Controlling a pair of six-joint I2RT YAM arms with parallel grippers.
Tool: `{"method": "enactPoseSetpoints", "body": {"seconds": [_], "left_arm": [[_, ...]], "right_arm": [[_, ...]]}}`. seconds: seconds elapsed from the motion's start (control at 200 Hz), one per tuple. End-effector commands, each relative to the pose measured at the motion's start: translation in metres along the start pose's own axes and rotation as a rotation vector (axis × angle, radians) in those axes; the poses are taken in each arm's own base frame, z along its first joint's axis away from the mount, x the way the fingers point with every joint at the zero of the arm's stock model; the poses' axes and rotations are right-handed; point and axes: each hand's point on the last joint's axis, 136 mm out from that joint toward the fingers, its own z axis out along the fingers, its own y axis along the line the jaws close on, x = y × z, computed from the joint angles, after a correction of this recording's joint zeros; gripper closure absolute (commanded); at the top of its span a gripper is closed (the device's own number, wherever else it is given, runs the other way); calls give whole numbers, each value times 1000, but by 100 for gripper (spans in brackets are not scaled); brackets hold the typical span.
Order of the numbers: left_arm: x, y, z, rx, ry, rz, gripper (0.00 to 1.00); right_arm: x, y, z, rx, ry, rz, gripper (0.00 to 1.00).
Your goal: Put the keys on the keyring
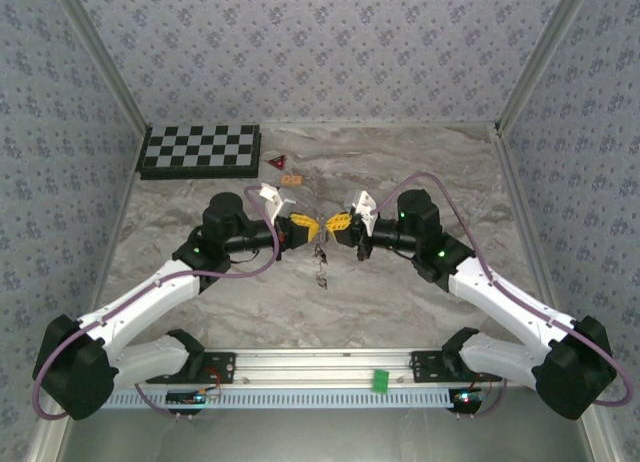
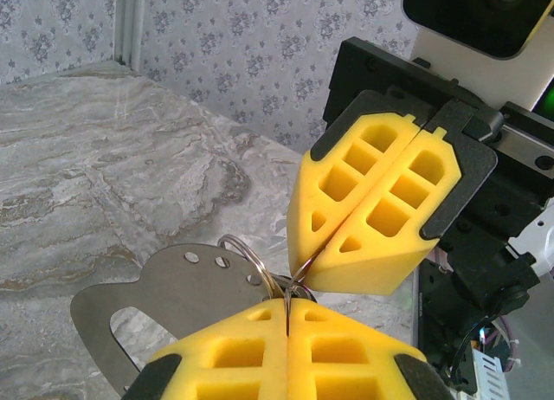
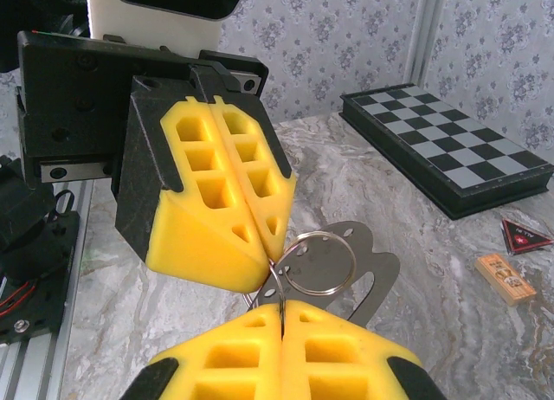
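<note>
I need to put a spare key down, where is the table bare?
Bare tabletop lies at the back right, beyond the right gripper, and at the near middle, between the keys and the rail. Crowded: the back left, with chessboard, red triangle and orange piece, and the centre, where the left gripper meets the right.

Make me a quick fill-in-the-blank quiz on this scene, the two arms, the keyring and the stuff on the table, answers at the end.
1. The left gripper and the right gripper meet tip to tip, both with jaws ____.
2. The keyring is caught where the two pairs of ____ fingers meet.
3. The small red triangle lies between the checkered board and the ____ piece.
Missing words: shut; yellow; orange.
</note>
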Motion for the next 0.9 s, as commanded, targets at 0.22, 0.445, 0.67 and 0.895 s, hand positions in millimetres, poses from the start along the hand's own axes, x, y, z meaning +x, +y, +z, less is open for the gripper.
{"method": "enactPoseSetpoints", "body": {"seconds": [0.22, 0.445, 0.67, 0.895], "left_arm": [[-20, -8, -1, 31, -54, 39, 100], [-19, -7, 0, 33, -51, 34, 100], [-18, -8, 0, 38, -48, 33, 100], [-18, -8, 2, 44, -44, 29, 100]], "right_arm": [[-10, 12, 1, -53, -25, -33, 100], [-10, 15, 3, -70, -24, -33, 100], [-11, 17, 3, -75, -25, -38, 100], [-13, 20, 3, -84, -29, -47, 100]]}}
